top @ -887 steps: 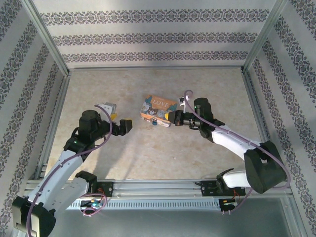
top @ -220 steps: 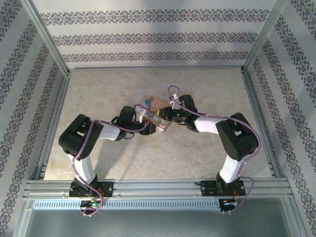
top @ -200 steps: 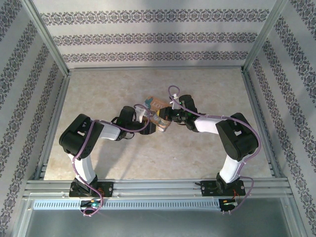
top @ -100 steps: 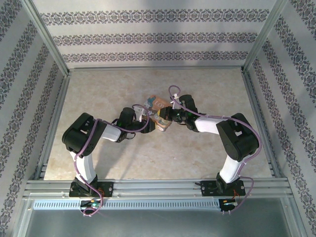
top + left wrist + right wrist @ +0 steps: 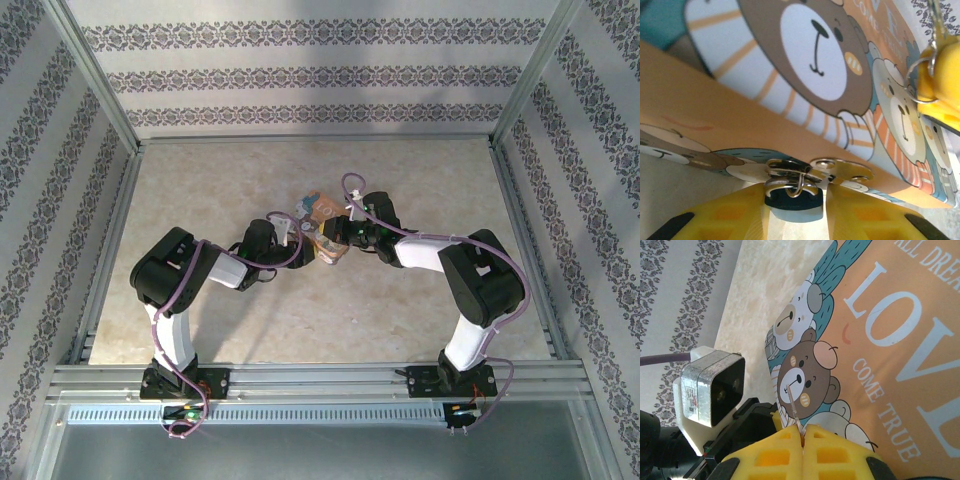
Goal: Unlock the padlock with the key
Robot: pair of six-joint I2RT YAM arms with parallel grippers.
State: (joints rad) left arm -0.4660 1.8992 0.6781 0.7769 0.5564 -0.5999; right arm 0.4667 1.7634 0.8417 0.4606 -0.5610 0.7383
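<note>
An orange box (image 5: 322, 212) lettered "LOVE" (image 5: 900, 340) with bear pictures (image 5: 815, 45) is tipped up mid-table between both arms. From its metal clasp (image 5: 840, 167) hangs the padlock (image 5: 792, 202), small, dark blue, with a silver shackle. My left gripper (image 5: 794, 220) (image 5: 303, 238) straddles the padlock: one yellow finger touches it, the other stands a sliver away. My right gripper (image 5: 803, 432) (image 5: 340, 232) is shut on the key, whose thin silvery shaft (image 5: 793, 405) sticks out over the box lid. The key's head is hidden between the pads. The right gripper's yellow fingers (image 5: 940, 75) hover above the lid.
The beige tabletop (image 5: 300, 320) is fenced by patterned walls (image 5: 320, 75) and aluminium posts (image 5: 95, 75). A metal rail (image 5: 320, 380) with both arm bases runs along the near edge. The left wrist's camera housing (image 5: 712, 390) sits close beside the right fingers.
The left jaws have narrowed around the padlock, and the left elbow has shifted slightly right. The box has tipped a little more upright. The right arm has moved down and sideways.
</note>
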